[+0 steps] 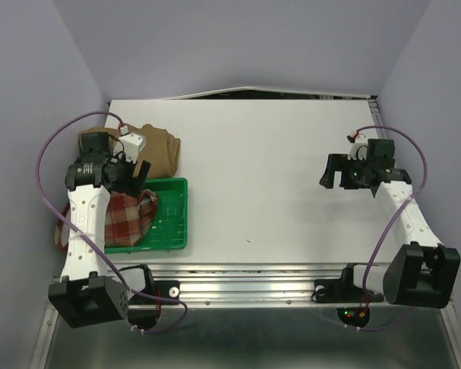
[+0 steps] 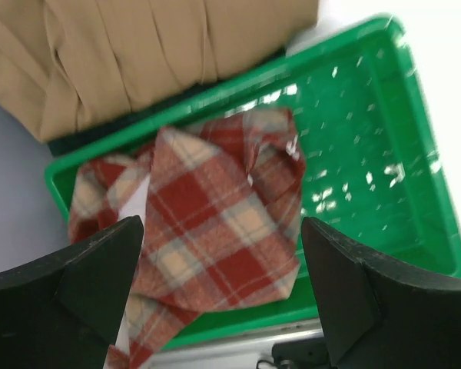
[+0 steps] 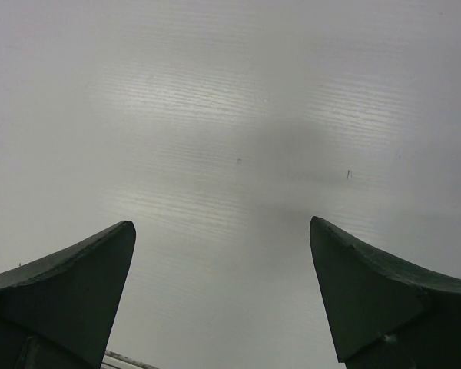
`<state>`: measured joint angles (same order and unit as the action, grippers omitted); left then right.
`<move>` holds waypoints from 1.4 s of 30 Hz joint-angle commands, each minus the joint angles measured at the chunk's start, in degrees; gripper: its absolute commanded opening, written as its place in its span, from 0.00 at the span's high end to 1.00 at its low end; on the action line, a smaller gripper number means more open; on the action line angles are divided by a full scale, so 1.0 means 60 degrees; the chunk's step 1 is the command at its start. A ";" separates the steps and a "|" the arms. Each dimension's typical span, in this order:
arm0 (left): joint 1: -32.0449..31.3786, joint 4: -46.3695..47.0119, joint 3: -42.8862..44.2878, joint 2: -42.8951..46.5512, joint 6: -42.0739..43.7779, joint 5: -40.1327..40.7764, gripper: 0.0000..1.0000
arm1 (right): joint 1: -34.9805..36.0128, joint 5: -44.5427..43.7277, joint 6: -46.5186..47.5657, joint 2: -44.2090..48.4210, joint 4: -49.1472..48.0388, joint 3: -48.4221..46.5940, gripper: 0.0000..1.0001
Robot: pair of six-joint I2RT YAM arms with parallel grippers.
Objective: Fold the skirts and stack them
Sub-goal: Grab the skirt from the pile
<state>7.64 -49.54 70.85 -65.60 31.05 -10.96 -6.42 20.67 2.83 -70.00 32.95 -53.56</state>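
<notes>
A red-and-cream plaid skirt [image 1: 125, 217] lies crumpled in the left part of the green tray [image 1: 173, 223]; the left wrist view shows it [image 2: 215, 215] spilling over the tray's near rim [image 2: 346, 300]. A tan-brown skirt [image 1: 158, 152] lies bunched behind the tray; it also shows at the top of the left wrist view [image 2: 138, 54]. My left gripper [image 1: 140, 174] is open, hovering above the plaid skirt, its jaws wide and empty [image 2: 223, 231]. My right gripper [image 1: 334, 175] is open and empty over bare white table at the right [image 3: 223, 231].
The white table [image 1: 276, 177] runs from the tray to the right arm. Lilac walls close in the left, right and back. A metal rail [image 1: 246, 284] runs along the near edge between the arm bases. Purple cables loop over both arms.
</notes>
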 commanded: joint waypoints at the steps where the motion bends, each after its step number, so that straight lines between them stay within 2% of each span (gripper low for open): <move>1: 0.0133 -0.0008 -0.1069 0.0329 0.0728 0.0655 0.04 | -0.0059 0.0452 0.0114 0.0109 -0.0086 0.0035 0.00; 8: 0.0118 0.1180 -0.2519 -0.0476 0.1051 0.0494 0.05 | -0.0059 0.0452 0.0085 0.0006 -0.0057 -0.0082 0.00; 14: -0.0086 0.2045 -0.2565 -0.1136 0.1416 -0.0120 0.05 | -0.0059 0.0379 0.0114 -0.0140 0.0016 -0.0097 0.00; 23: -0.0423 0.3084 -0.2902 -0.2424 0.2267 0.0069 0.05 | -0.0059 0.0233 0.0143 -0.0243 0.0104 -0.0097 0.00; 25: -0.0438 0.3304 -0.2887 -0.2702 0.2237 0.0055 0.09 | -0.0059 0.0189 0.0158 -0.0229 0.0133 -0.0126 0.00; 27: -0.0438 0.3291 -0.2902 -0.2835 0.2237 -0.0018 0.17 | -0.0059 0.0159 0.0202 -0.0185 0.0221 -0.0111 0.00; 29: -0.0438 0.3174 -0.2974 -0.2807 0.2310 -0.0252 0.20 | -0.0059 0.0101 0.0246 -0.0155 0.0236 -0.0111 0.00; 35: -0.0511 0.2865 -0.3487 -0.2382 0.2897 -0.0693 0.17 | -0.0059 0.0086 0.0275 -0.0126 0.0353 -0.0097 0.00; 39: -0.0526 0.3655 -0.3722 -0.2410 0.2385 -0.0473 0.32 | -0.0059 0.0115 0.0217 -0.0082 0.0339 -0.0082 0.00; 41: -0.0526 0.3935 -0.3693 -0.2426 0.2033 -0.0531 0.49 | -0.0059 0.0115 0.0202 -0.0096 0.0339 -0.0097 0.00; 42: -0.0526 0.3964 -0.3664 -0.2208 0.1931 -0.0619 0.63 | -0.0059 0.0101 0.0188 -0.0097 0.0353 -0.0126 0.00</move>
<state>4.82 -28.16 49.10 -81.60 45.34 -12.69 -6.42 21.61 3.64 -71.70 34.57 -53.56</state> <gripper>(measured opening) 0.516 0.999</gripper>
